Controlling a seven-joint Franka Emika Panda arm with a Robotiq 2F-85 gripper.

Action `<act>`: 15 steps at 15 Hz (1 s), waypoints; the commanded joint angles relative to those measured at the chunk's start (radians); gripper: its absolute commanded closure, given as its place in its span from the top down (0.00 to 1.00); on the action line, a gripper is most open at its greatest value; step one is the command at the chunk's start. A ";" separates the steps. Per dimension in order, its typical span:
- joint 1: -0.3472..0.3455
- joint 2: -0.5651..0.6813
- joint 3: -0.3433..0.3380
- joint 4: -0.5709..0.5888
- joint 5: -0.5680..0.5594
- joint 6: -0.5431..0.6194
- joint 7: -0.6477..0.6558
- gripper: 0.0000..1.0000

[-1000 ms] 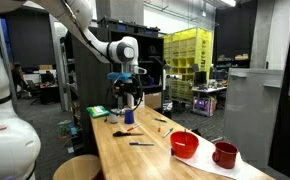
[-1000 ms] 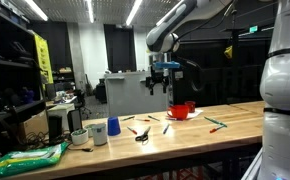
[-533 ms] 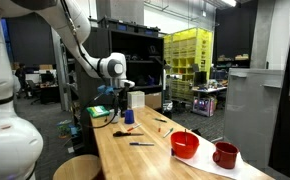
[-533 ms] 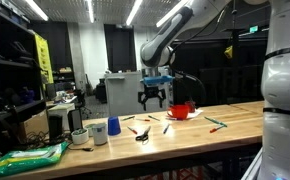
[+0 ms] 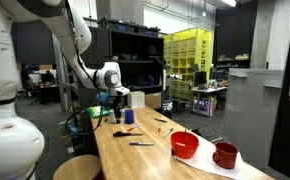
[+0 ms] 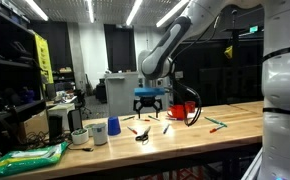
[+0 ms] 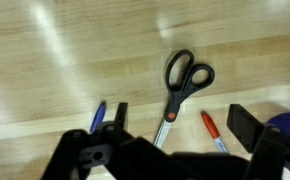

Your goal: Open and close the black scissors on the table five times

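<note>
Dim lab room, strip lights overhead, a yellow storage rack point(image 5: 190, 55) at the back, and through it runs the long pale butcher-block counter point(image 5: 160, 162) I'm working over. I judge this to be the approach, with none of the five cycles begun. The hand point(image 6: 148, 108) hangs above the black-handled steel scissors point(image 7: 185, 80), clear of them, its fingers spread wide and holding nothing. The wrist view looks straight down on the scissors. They lie flat on bare wood, blades together as far as I can tell, loops toward the top of the picture and a small orange spot at the pivot. A blue pen point(image 7: 98, 114) lies just to one side of the blades and a red pen point(image 7: 211, 124) just to the other; neither seems to touch them.

Next, I reckon, I need to lower the hand onto the loops and line the fingers up so one handle can be pushed away from the other. I must also keep the pair from sliding on the smooth wood, and the two pens are near enough to get swept along.

Counting: one pair of scissors, two pens beside it, one blue plastic cup point(image 6: 113, 127), one white cup point(image 6: 97, 132), one red bowl point(image 5: 185, 145) and one red mug point(image 5: 225, 155). More pens lie farther along the counter in both exterior views, too small for me to count surely
</note>
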 commanded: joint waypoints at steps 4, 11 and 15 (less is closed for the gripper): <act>0.028 0.088 -0.018 0.009 -0.038 0.115 0.106 1.00; 0.046 0.167 -0.043 0.035 -0.014 0.151 0.088 1.00; 0.060 0.196 -0.054 0.051 -0.011 0.149 0.084 0.98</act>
